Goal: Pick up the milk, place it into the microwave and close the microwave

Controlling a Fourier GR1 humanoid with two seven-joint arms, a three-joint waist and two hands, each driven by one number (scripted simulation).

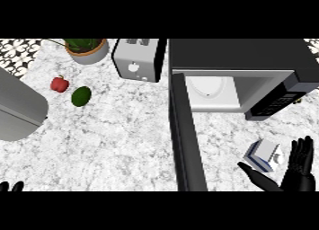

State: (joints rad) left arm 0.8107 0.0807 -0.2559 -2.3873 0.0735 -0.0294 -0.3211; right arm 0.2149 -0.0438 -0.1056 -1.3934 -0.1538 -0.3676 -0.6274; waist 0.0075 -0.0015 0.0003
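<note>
Head view: milk (265, 154), small boxy carton, white with blue side, lies on surface (122, 139) near lower right, in front of microwave (245, 67). Right hand (295, 173) just beside it, fingers (302, 150) straight, thumb spread, nothing grasped yet. You likely face light, stiff carton with smooth faces; take it across flat sides. Microwave black, boxy, white cavity exposed, door (186, 134) swung open toward you. Surface speckled white stone. Left hand (8, 186) barely shows at lower left edge, cannot tell its state.
</note>
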